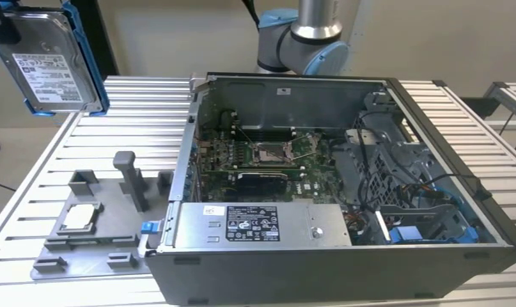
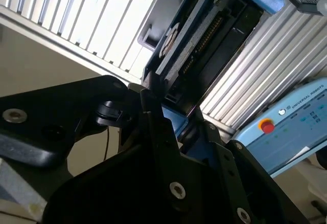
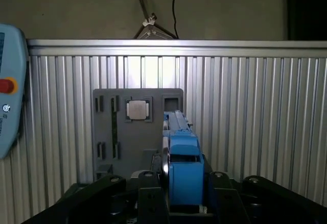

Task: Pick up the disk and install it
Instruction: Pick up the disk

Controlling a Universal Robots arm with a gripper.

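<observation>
The disk (image 1: pixel 48 61) is a silver-grey drive with a white label, clipped in a blue carrier frame. It hangs in the air, standing on edge, at the exterior view's upper left, above the slatted table. In the first wrist view my gripper (image 3: pixel 184 191) is shut on the disk's blue carrier (image 3: pixel 184 170), with a black finger (image 3: pixel 148 193) on either side. The second wrist view shows the disk (image 2: pixel 199 45) edge-on, reaching out from between the fingers (image 2: pixel 153 116) of my gripper (image 2: pixel 181 132).
An open computer case (image 1: pixel 428 115) lies on the table, with a motherboard (image 1: pixel 266 153), a labelled silver box (image 1: pixel 258 224) and blue-clipped drive bays (image 1: pixel 428 227). A grey fixture tray (image 1: pixel 112 236) with a small square chip (image 1: pixel 78 217) lies at the exterior view's left. A teach pendant (image 3: pixel 7 91) rests beside the table.
</observation>
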